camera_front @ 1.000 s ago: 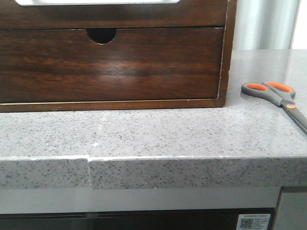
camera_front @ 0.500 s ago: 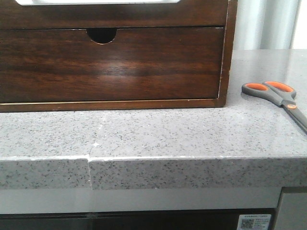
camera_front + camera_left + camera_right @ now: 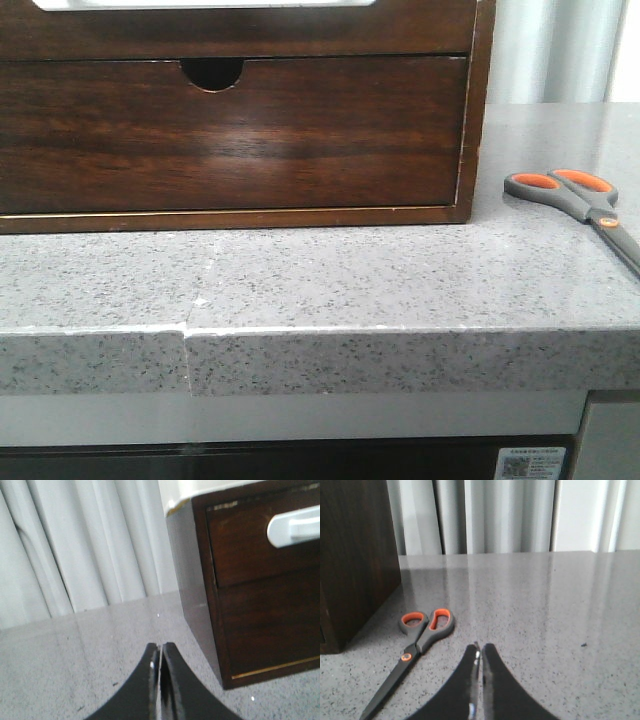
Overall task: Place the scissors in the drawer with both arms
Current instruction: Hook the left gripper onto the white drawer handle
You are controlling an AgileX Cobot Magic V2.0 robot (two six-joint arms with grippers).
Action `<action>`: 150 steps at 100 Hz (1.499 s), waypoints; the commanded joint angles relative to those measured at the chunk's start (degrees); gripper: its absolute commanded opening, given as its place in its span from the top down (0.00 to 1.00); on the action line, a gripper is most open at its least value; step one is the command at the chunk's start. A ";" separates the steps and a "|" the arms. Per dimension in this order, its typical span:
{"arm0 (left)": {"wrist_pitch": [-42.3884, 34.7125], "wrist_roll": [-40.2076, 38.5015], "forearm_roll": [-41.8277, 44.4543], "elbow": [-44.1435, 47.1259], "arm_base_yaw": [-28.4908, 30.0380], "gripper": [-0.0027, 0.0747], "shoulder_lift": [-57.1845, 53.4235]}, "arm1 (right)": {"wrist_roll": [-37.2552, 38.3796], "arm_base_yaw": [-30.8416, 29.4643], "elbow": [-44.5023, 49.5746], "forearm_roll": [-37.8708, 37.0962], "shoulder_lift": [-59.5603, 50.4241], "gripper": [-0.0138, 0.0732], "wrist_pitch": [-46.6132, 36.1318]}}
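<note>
Two steps remain, none done; drawer (image 3: 230, 135) fully closed within its wooden frame (image 3: 478, 110) along the counter's (image 3: 330, 290) far edge; scissors (image 3: 578, 203) flat near the right edge, just beside the frame, untouched; left gripper (image 3: 160, 652) and right gripper (image 3: 481, 652) both clenched, empty; opening, grasping and placing outstanding.
</note>
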 commanded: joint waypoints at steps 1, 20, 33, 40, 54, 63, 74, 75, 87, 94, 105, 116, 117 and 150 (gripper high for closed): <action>-5.54 -0.19 -0.62 -0.06 0.13 0.99 -1.59 | -0.28 -0.40 1.30 0.18 -0.85 0.89 -5.49; -4.66 -0.30 -0.91 -4.62 0.13 0.99 -1.02 | -0.28 -0.40 -3.34 0.18 0.13 0.89 -0.14; -2.99 -0.30 -3.04 -9.41 0.13 0.99 2.00 | -0.28 -0.40 -7.67 1.26 4.22 0.89 5.18; -1.47 -0.30 -3.18 -12.41 0.13 0.99 4.14 | -0.28 -0.40 -10.63 2.10 6.72 0.89 7.57; 1.08 -0.30 -3.18 -17.49 0.13 0.99 10.02 | -0.28 -0.40 -15.05 2.79 12.76 0.89 8.84; 0.83 -0.30 -3.18 -19.34 0.13 0.99 13.23 | -0.28 -0.40 -16.56 4.94 15.44 0.89 8.39; -1.66 -0.30 -3.18 -19.66 0.13 0.99 15.31 | -0.28 -0.40 -16.56 5.10 16.27 0.89 9.09; -1.76 -0.30 -3.18 -19.66 0.13 0.99 15.29 | -0.28 -0.40 -16.56 5.10 16.27 0.89 9.21; -2.38 -0.30 -3.18 -19.66 0.13 0.97 16.32 | -0.28 -0.27 -16.30 5.10 16.27 0.89 8.78; -3.56 -0.30 -3.18 -19.66 0.13 0.85 17.16 | -0.28 -0.27 -16.30 5.10 16.27 0.89 8.70; -6.63 -0.30 -2.67 -19.66 0.13 0.61 18.66 | -0.28 -0.27 -16.30 5.10 16.27 0.89 8.70; -11.33 -0.30 -2.67 -19.55 0.13 0.51 20.98 | -0.28 -0.27 -16.30 5.10 16.27 0.89 8.70; -11.70 -0.30 -2.67 -19.55 0.13 0.51 21.13 | -0.28 -0.27 -16.30 5.10 16.27 0.89 8.70; -23.72 -0.30 22.56 -21.00 -6.16 0.51 32.32 | -0.28 -0.27 -16.30 5.10 16.27 0.89 8.70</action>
